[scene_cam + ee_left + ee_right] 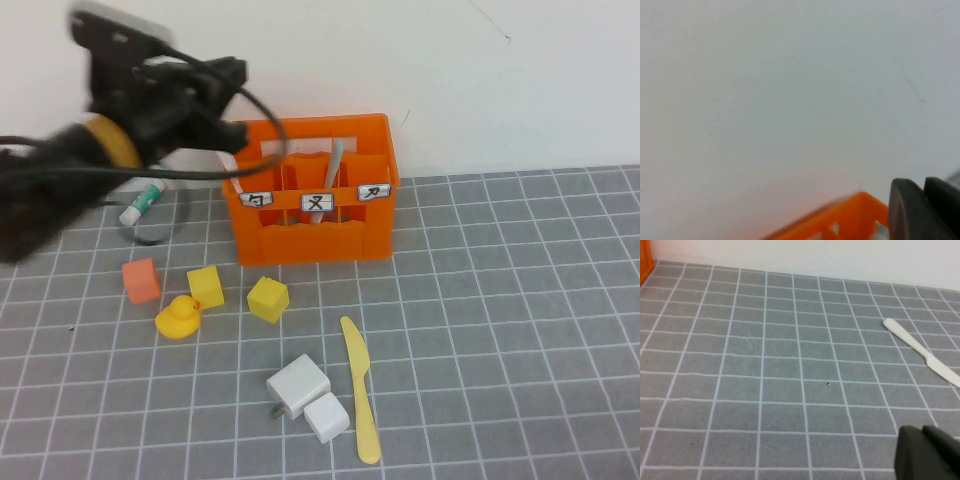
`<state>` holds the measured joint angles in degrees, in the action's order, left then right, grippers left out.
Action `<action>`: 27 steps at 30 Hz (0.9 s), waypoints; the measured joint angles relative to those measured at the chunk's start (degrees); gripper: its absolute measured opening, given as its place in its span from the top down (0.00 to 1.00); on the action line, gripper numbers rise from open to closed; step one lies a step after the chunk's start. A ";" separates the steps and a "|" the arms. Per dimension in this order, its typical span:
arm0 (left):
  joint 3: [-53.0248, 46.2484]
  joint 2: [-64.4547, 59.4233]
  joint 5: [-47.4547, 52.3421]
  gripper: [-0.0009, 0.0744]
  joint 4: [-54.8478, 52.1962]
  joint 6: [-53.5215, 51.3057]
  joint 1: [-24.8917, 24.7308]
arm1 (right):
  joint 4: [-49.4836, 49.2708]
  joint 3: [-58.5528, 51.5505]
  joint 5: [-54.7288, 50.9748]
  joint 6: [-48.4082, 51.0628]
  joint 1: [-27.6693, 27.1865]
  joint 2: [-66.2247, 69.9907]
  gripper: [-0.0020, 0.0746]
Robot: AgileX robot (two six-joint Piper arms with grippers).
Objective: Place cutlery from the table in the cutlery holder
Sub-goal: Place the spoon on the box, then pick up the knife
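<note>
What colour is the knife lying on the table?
Pale yellow knife, clearest in the high view.

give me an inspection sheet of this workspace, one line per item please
Surface: grey gridded table.
Job's things: bright orange slotted cutlery holder with a grey piece standing inside; pale yellow plastic knife flat on the table.
Clutter: two yellow cubes, orange cube, yellow rubber duck, two white charger blocks, glue stick.
Grippers: left gripper above the holder's left end; right gripper low over the table.
Cables: black cable on the left arm.
Surroundings: white wall.
</note>
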<state>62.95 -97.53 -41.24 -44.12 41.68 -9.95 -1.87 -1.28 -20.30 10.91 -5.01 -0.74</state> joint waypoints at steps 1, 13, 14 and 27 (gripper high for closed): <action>-0.90 2.27 0.00 0.95 -5.40 4.98 1.15 | 0.00 0.00 0.00 0.00 0.00 0.00 0.98; -19.74 25.59 0.57 0.99 -25.42 17.84 4.87 | 0.00 0.00 0.00 0.00 0.00 0.00 0.98; -21.01 27.46 1.03 0.99 -26.16 17.99 4.87 | 0.00 0.00 0.00 0.00 0.00 0.00 0.98; -32.93 49.59 20.31 0.99 -36.46 27.53 4.87 | 0.00 0.00 0.00 0.00 0.00 0.00 0.98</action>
<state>30.02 -47.94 -20.92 -80.58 69.21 -5.08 -1.87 -1.28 -20.30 10.91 -5.01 -0.74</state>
